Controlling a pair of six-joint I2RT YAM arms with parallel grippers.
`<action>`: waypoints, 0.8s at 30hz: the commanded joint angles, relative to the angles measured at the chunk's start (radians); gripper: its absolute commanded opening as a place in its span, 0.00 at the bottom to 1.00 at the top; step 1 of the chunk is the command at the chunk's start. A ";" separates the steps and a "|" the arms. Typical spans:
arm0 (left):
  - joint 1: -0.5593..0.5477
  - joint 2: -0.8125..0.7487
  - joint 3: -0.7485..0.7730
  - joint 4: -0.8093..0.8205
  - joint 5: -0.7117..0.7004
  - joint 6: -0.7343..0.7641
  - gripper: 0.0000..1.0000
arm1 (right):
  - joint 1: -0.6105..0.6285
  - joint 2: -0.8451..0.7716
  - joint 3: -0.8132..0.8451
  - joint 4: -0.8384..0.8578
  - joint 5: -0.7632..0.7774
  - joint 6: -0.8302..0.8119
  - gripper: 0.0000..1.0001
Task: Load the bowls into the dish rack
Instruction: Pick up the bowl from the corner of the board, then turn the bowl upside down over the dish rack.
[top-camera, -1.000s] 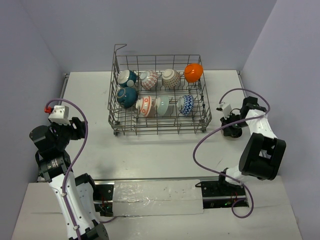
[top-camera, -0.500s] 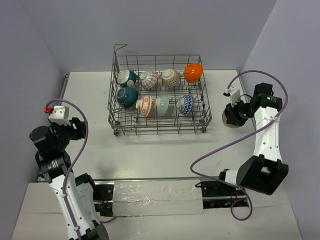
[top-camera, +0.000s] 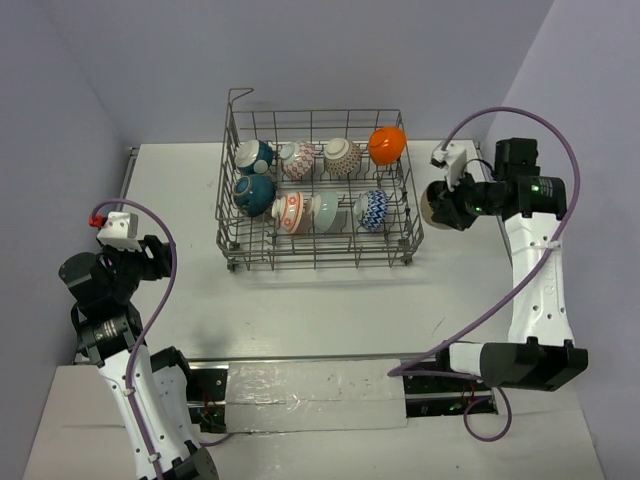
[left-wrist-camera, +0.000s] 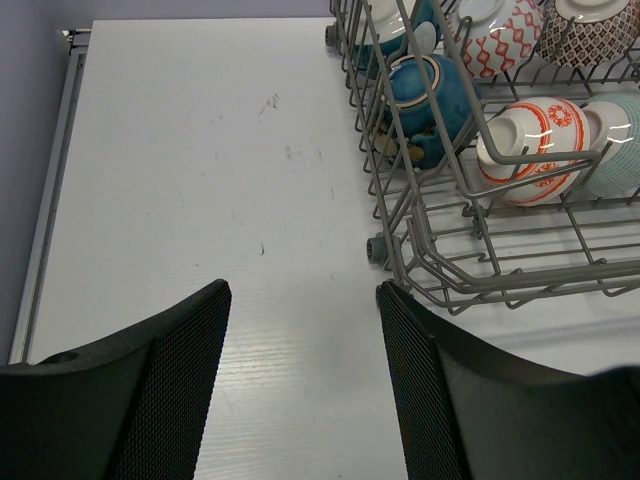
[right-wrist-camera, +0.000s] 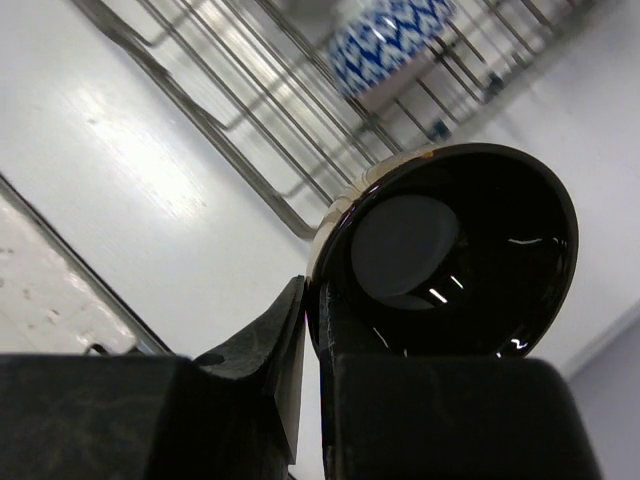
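Note:
The grey wire dish rack (top-camera: 315, 262) stands at the table's middle back and holds several bowls on edge. Among them are a teal one (top-camera: 254, 192), an orange one (top-camera: 387, 145) and a blue-patterned one (top-camera: 372, 209). My right gripper (top-camera: 447, 205) hangs in the air just right of the rack, shut on the rim of a black bowl (top-camera: 434, 206). In the right wrist view the fingers (right-wrist-camera: 290, 330) pinch that glossy black bowl (right-wrist-camera: 470, 260) at its rim. My left gripper (left-wrist-camera: 303, 290) is open over bare table, left of the rack (left-wrist-camera: 470, 290).
A raised wire loop (top-camera: 240, 95) stands at the rack's far left corner. The right arm's purple cable (top-camera: 480, 320) arcs over the table's right side. A metal rail (top-camera: 128, 170) edges the table on the left. Walls close in on both sides and behind.
The right arm has lifted the black bowl off the table at the right and carried it up and left toward the rack's right side. The left arm has not moved.

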 joint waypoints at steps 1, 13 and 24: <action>0.007 -0.011 0.006 0.028 0.013 -0.008 0.68 | 0.113 -0.021 0.051 0.134 -0.038 0.132 0.00; 0.010 -0.017 0.002 0.030 -0.017 -0.014 0.68 | 0.419 0.231 0.278 0.276 0.025 0.310 0.00; 0.020 -0.031 0.000 0.040 -0.034 -0.014 0.68 | 0.579 0.568 0.559 0.327 0.042 0.416 0.00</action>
